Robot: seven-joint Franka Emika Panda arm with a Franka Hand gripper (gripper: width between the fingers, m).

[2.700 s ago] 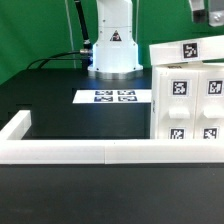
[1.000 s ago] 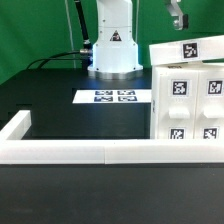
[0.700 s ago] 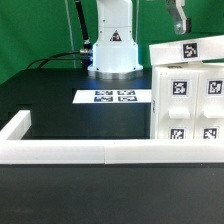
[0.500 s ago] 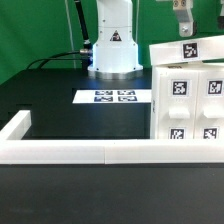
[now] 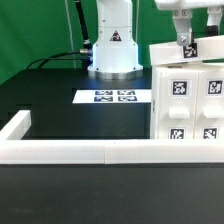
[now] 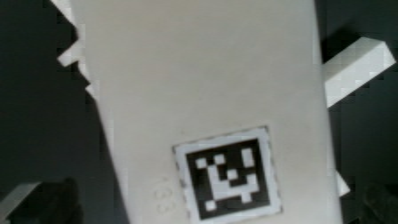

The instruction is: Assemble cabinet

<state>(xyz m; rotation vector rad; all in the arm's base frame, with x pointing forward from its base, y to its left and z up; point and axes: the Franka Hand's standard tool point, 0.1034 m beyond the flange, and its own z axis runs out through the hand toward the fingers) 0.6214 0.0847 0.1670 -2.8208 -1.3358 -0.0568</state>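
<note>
The cabinet's white boxy parts [image 5: 190,105] stand at the exterior view's right, each face bearing small black-and-white tags. A long white tagged part [image 5: 205,46] lies slanted across their top. My gripper [image 5: 186,42] hangs right over that top part, open, with one finger [image 5: 186,33] showing in front of it. The wrist view is filled by the same long white part [image 6: 196,90] with its tag [image 6: 228,172]. A grey fingertip [image 6: 32,203] shows beside it, apart from its edge. Nothing is held.
The marker board [image 5: 113,97] lies flat on the black table in front of the robot base [image 5: 113,45]. A low white border wall [image 5: 80,152] runs along the near side and turns a corner at the exterior view's left.
My gripper has come down from the top edge of the exterior view to just above the slanted top part, staying open. The cabinet parts have not moved.
</note>
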